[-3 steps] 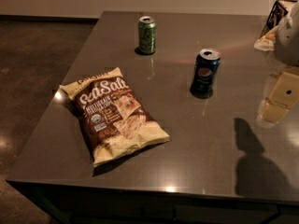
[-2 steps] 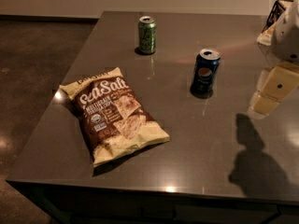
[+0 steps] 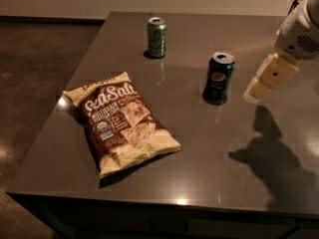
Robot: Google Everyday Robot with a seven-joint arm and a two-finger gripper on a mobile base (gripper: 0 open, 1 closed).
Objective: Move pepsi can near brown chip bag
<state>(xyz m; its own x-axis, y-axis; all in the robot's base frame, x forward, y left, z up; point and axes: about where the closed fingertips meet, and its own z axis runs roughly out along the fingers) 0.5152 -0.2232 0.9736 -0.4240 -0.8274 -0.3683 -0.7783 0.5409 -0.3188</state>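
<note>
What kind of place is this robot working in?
Probably an office break room or kitchen area: a dark grey countertop holds a brown chip bag, a pepsi can and a green can. The pincer hovers beside the pepsi can.

The brown chip bag (image 3: pixel 122 128) is showing "Sea Salt" in large white script; the smaller lines beneath are too small to read. It is lying well apart from the gripper (image 3: pixel 253 93), which is hanging at the view's right side. The pepsi can (image 3: pixel 218 77), near the gripper, is showing its round red-white-blue logo. The green can (image 3: pixel 156 37), farther off, is showing nothing legible.
</note>
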